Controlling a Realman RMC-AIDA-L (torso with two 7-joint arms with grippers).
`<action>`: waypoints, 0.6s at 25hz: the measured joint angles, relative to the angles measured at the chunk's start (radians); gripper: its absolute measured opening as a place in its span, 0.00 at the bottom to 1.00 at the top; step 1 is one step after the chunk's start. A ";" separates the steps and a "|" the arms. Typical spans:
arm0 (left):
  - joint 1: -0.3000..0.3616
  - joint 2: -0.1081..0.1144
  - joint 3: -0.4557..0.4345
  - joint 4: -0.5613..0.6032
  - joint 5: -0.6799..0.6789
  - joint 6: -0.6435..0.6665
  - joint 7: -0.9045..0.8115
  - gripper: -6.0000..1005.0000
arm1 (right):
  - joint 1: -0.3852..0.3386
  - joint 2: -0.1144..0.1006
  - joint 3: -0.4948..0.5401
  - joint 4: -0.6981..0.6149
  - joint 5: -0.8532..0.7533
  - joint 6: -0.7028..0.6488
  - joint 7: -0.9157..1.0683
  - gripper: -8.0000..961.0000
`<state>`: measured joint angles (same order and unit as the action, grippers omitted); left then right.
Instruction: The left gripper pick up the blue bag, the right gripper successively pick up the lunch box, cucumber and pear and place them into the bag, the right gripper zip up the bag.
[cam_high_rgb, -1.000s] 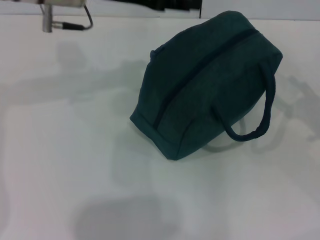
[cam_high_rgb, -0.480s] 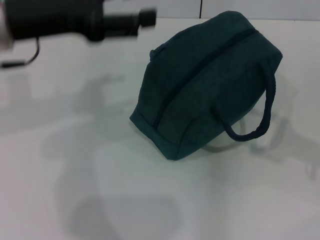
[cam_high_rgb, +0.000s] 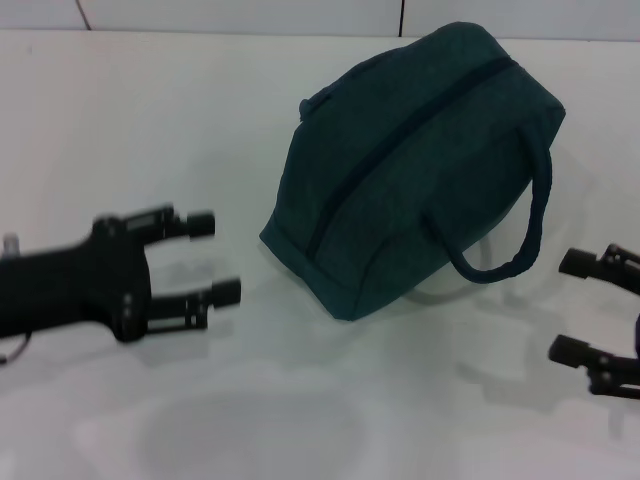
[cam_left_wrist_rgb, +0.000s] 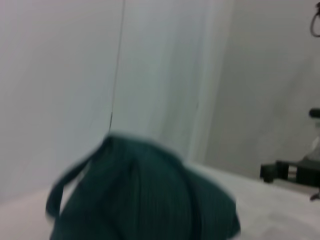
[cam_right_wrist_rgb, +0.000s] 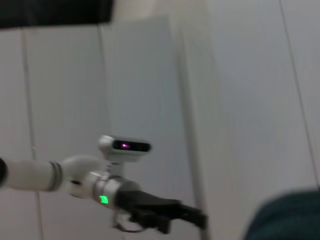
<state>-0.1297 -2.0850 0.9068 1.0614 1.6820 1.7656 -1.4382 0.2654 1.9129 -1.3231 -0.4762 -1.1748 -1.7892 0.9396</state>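
The blue bag (cam_high_rgb: 415, 165) sits on the white table (cam_high_rgb: 180, 120), just right of the middle of my head view, lying tilted with its zipper line running diagonally across the top face. From what I can see the zipper is closed along its length. One loop handle (cam_high_rgb: 520, 225) hangs off the near right side and curls down to the tabletop; a second handle shows only as a small bump at the bag's far left top edge. I see nothing else resting on the table near it.

My left gripper (cam_high_rgb: 220, 258) hovers to the left of the bag, near it but clear of the fabric, its two fingers spread apart and pointing toward the bag with nothing between them. My right gripper (cam_high_rgb: 568, 305) comes in at the right edge, just beside the hanging handle without touching it, fingers likewise spread and empty.

In the left wrist view the bag (cam_left_wrist_rgb: 145, 195) fills the lower part of the picture. The right wrist view catches the left gripper (cam_right_wrist_rgb: 197, 219) farther off.
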 joint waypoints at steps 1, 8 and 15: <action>0.002 0.000 -0.006 -0.039 0.018 -0.005 0.027 0.82 | -0.009 0.007 0.000 0.006 -0.005 0.032 -0.006 0.90; -0.005 0.000 -0.074 -0.293 0.104 -0.075 0.247 0.82 | -0.032 0.023 -0.003 0.099 -0.009 0.182 -0.079 0.90; -0.026 0.000 -0.069 -0.352 0.174 -0.093 0.270 0.82 | -0.024 0.031 -0.009 0.144 -0.084 0.246 -0.134 0.90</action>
<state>-0.1561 -2.0854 0.8376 0.7091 1.8557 1.6725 -1.1682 0.2414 1.9443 -1.3324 -0.3321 -1.2584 -1.5434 0.8053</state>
